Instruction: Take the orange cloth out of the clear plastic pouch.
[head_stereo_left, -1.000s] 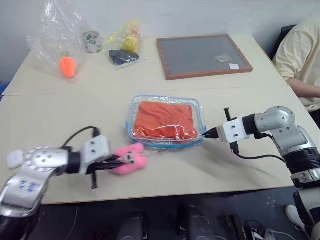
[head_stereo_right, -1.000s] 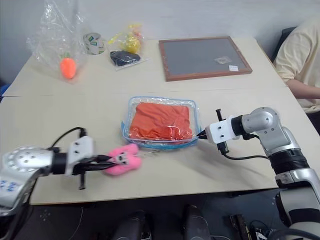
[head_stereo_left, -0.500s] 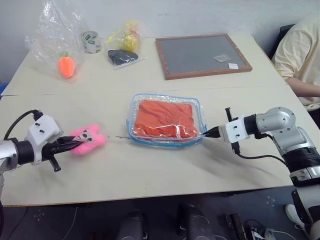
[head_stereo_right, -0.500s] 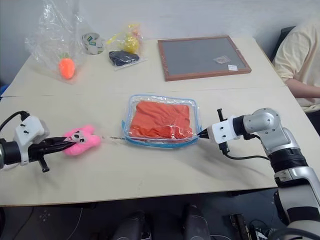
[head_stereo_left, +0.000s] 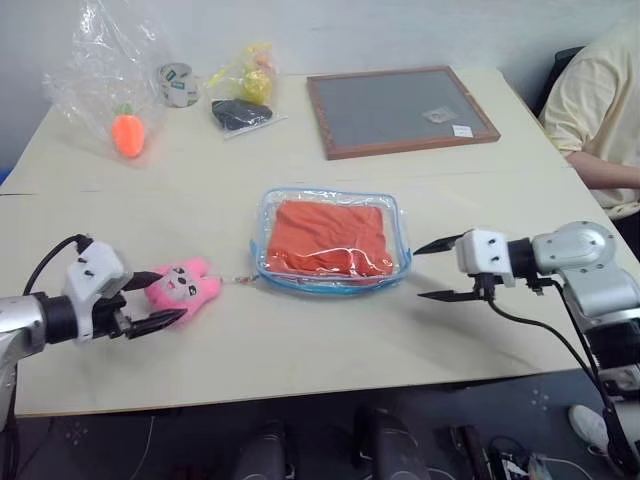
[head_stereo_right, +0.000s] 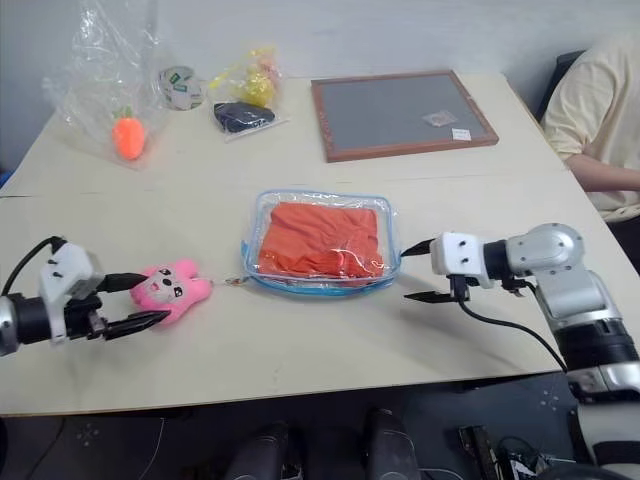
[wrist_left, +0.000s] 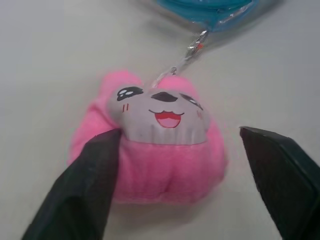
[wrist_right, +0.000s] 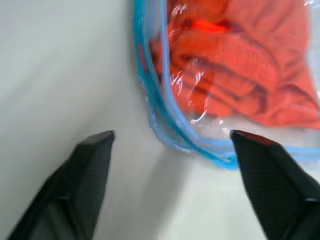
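the pouch lies flat near the middle of the table, with the orange cloth folded inside it. a short chain runs from the pouch's left edge to a pink plush charm, which rests on the table to the left of the pouch.

our left gripper has its fingers spread on either side of the charm; in the left wrist view one finger touches the charm's side and the other stands apart from it. our right gripper sits just right of the pouch with its fingers spread wide, holding nothing; the right wrist view shows the pouch's blue-trimmed edge between the two fingers, untouched.

we judge the step in hand to be getting inside the pouch. we cannot tell from these views how far the zip is open, so check that first. for a clean result, we advise:

- pin the pouch at one edge with one gripper, so it does not slide on the smooth table.
- bring the other gripper low and level to the opening, not down through the plastic.
- pinch a thick fold of cloth only, keeping the clear film out of the grip.
- pull along the table, away from the pinned edge.

the far bags, tape roll and framed board are well apart.
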